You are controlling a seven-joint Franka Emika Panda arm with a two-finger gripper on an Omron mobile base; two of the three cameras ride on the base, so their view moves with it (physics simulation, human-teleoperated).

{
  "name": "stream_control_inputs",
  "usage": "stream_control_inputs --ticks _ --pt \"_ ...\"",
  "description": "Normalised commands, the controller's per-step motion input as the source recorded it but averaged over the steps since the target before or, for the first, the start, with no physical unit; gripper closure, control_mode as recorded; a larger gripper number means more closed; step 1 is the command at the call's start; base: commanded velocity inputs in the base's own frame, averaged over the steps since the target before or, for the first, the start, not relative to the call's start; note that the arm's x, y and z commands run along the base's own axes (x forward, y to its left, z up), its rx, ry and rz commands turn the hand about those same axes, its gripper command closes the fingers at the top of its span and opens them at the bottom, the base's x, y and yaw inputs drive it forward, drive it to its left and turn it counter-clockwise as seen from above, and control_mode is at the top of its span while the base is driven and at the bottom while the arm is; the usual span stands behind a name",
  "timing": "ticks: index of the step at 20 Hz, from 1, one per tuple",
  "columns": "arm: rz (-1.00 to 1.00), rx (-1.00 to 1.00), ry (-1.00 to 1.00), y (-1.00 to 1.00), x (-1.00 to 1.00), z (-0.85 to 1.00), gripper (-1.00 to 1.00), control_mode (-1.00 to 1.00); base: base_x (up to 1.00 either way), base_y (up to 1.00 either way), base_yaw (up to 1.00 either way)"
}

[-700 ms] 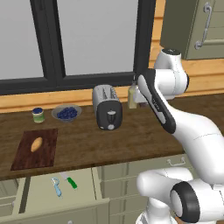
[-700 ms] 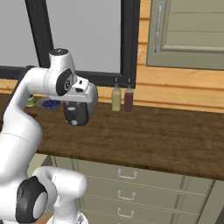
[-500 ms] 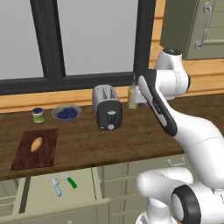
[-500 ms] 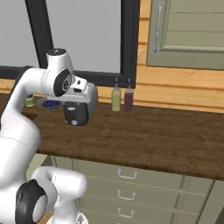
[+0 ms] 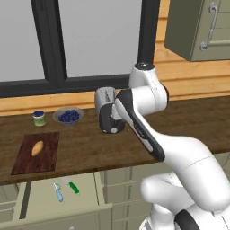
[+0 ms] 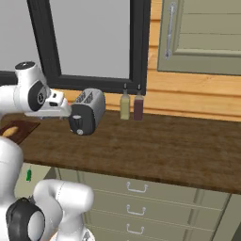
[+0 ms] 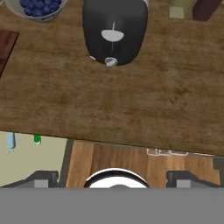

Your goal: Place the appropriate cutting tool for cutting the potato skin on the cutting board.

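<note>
Brown wooden bench is running left to right under a dark-framed window; wood-panelled wall behind it, pale green cupboard hanging at upper right.

Cutting board is lying flat at the left end of the bench, dark reddish-brown. The potato is sitting on it, near its middle.

Behind the board, toward the wall: a small jar with a dark lid, and just right of it a bowl of blue berries.

A dark toaster is standing mid-bench, partly hidden by the arm in the left base view. In the right base view two bottles are standing side by side by the wall, right of the toaster, one pale and one dark.

Below the bench's front edge a drawer is standing open. The peeler, light blue, is lying on its floor; the green-handled knife is lying just beside it to the right, apart from it.

The pincer is hanging above the bench's front edge, before the toaster; its fingertips are spread wide and holding nothing.
</note>
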Motion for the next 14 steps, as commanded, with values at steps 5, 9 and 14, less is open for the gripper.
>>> stream_control_inputs --ticks 5,9,14 --pt "-0.02 -0.01 0.08 1.0 -0.18 -0.68 -1.0 -1.0 0.0 0.0 0.0" --pt "0.0 -0.09 0.19 1.0 0.0 -0.63 -1.0 -1.0 0.0 0.0 0.0" --pt "-0.03 -0.02 0.18 1.0 0.0 -0.8 -1.0 -1.0 0.0 0.0 0.0"
